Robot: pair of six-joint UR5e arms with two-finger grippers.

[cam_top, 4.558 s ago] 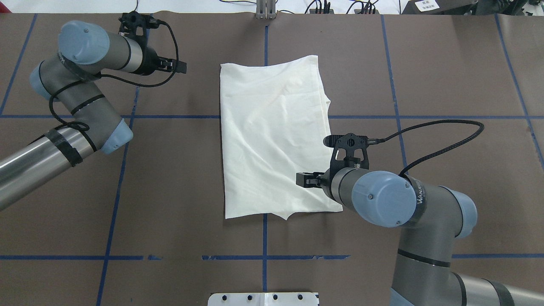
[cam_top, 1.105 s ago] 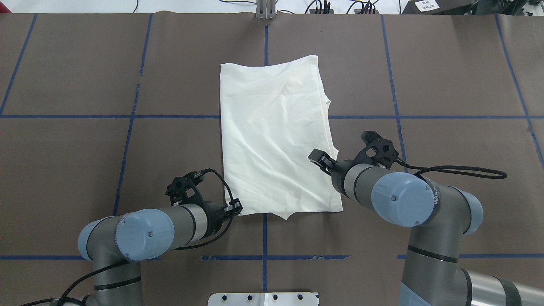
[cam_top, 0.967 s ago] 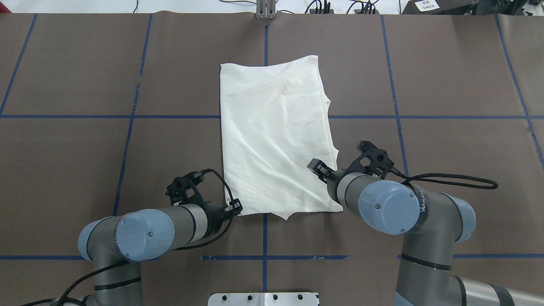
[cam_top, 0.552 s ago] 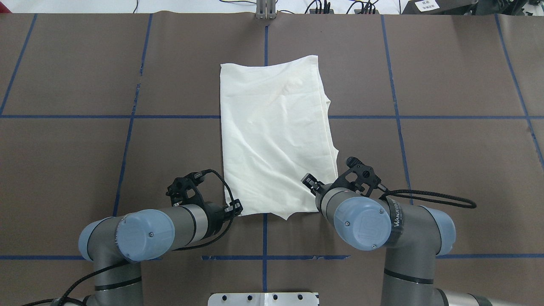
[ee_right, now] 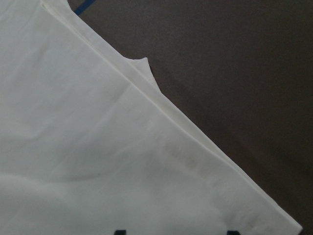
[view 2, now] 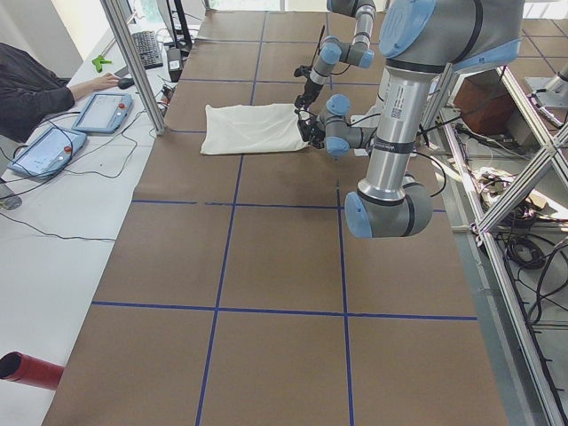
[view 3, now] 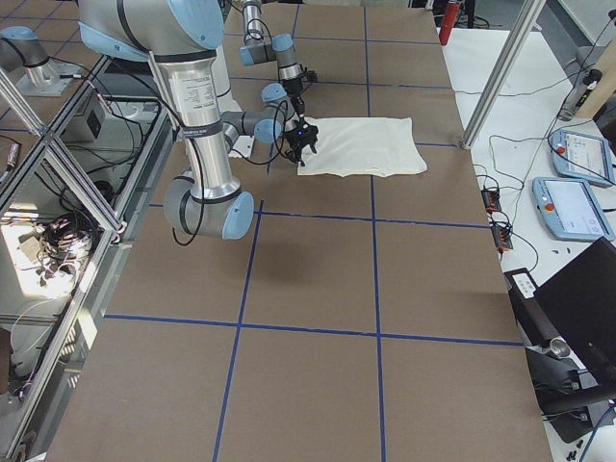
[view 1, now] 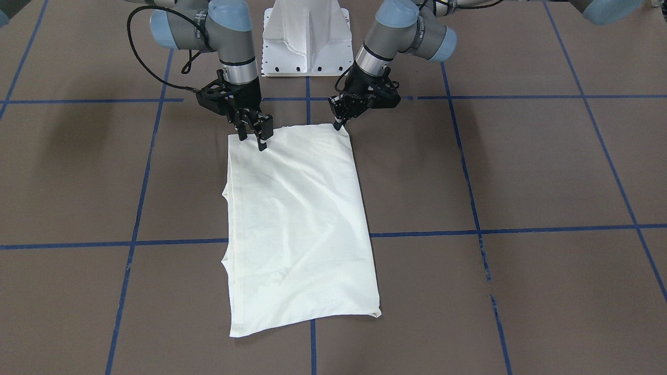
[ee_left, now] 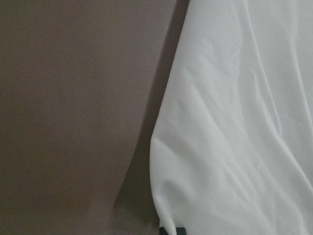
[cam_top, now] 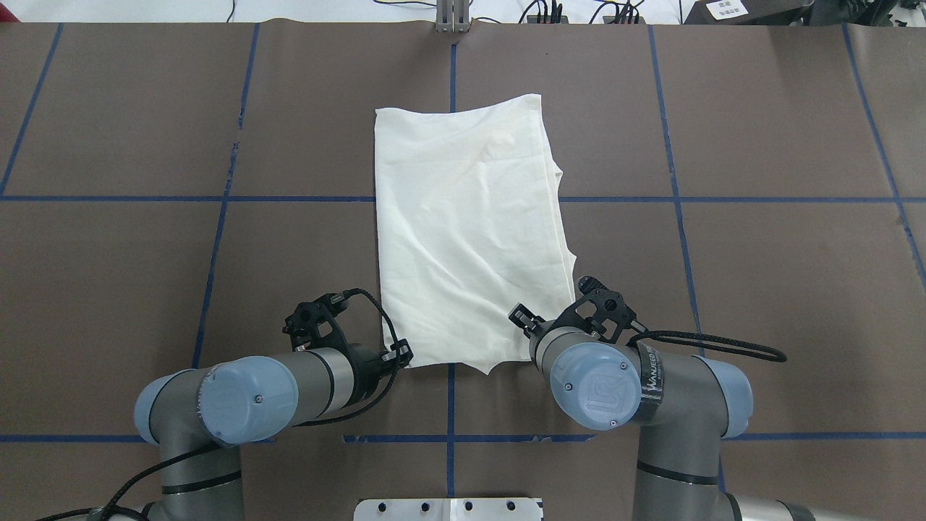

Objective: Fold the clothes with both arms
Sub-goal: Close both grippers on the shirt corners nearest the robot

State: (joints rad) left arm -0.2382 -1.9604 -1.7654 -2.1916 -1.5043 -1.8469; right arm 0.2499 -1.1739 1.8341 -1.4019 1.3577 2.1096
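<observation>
The clothes, a cream shirt (cam_top: 470, 231) (view 1: 297, 219), lie folded into a long rectangle on the brown table, plain side up. My left gripper (cam_top: 404, 354) (view 1: 338, 124) sits at the shirt's near left corner, shut on that corner. In the left wrist view the cloth (ee_left: 234, 122) reaches down to the closed fingertips (ee_left: 171, 230). My right gripper (cam_top: 519, 316) (view 1: 253, 140) is open, its fingers low over the shirt's near right corner. The right wrist view shows the layered edge of the shirt (ee_right: 98, 147) and two spread fingertips (ee_right: 117, 231). No print shows.
Blue tape lines grid the table. The white pedestal base (cam_top: 448, 509) (view 1: 305, 36) stands just behind the grippers. In the left side view a person's arm (view 2: 35, 84) and tablets (view 2: 102, 111) sit beyond the table's far edge, by a metal post (view 2: 133, 62).
The left arm swung from the far left to the shirt's near left corner and has since stayed still. The right gripper has come down over the near right corner.
</observation>
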